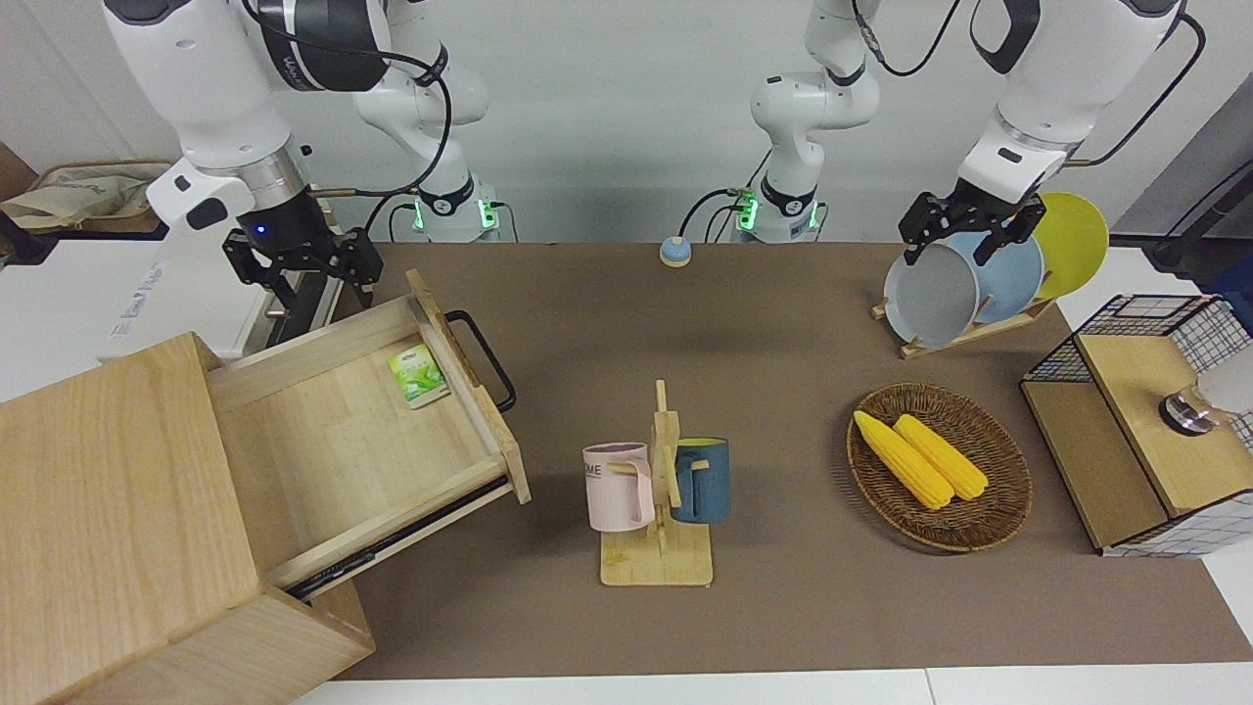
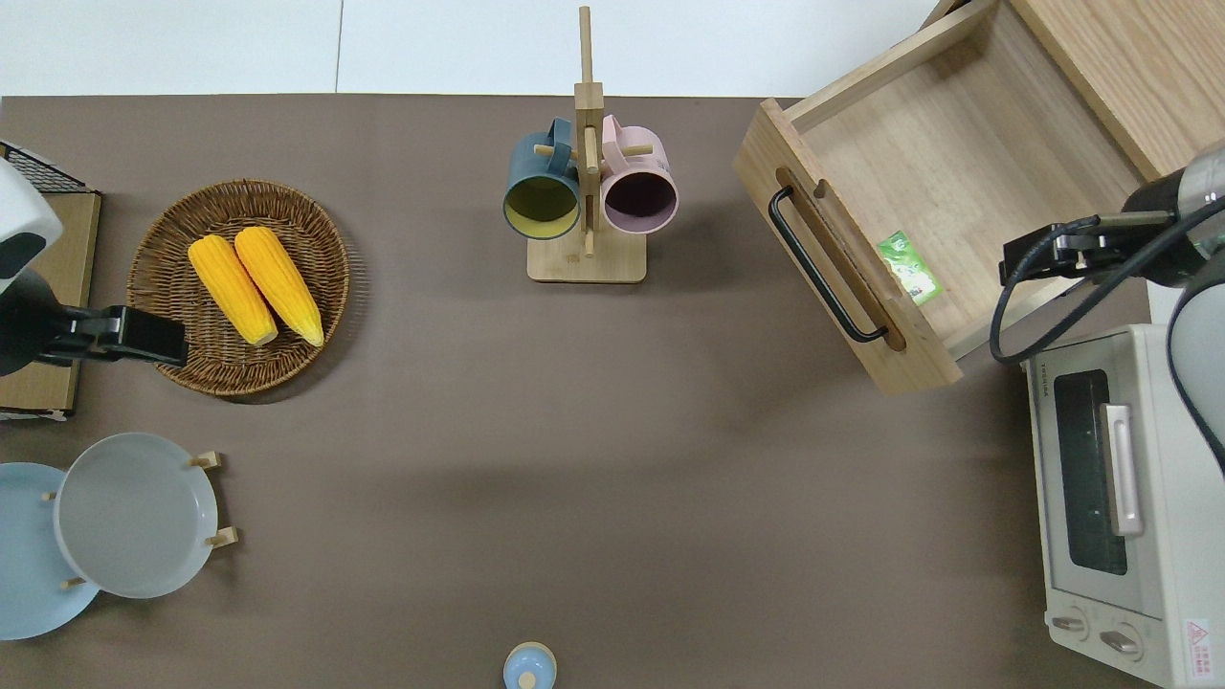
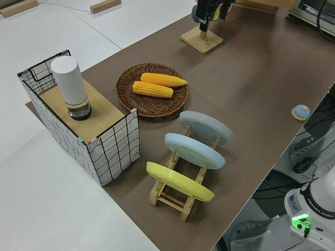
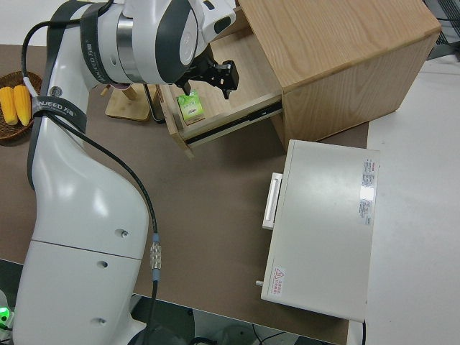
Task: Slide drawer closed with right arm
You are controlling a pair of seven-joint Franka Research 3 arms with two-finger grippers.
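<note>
A plain pale grey wall (image 1: 607,108) fills the upper part of the frame in the front view. Below it the worktop (image 1: 783,323) runs across the middle, covered by a brown mat, with white surface showing along the lower edge and at the upper left. At the far upper left, a crumpled beige bag (image 1: 73,191) lies on a dark ledge. Light is even and soft, with faint shadows on the mat.
</note>
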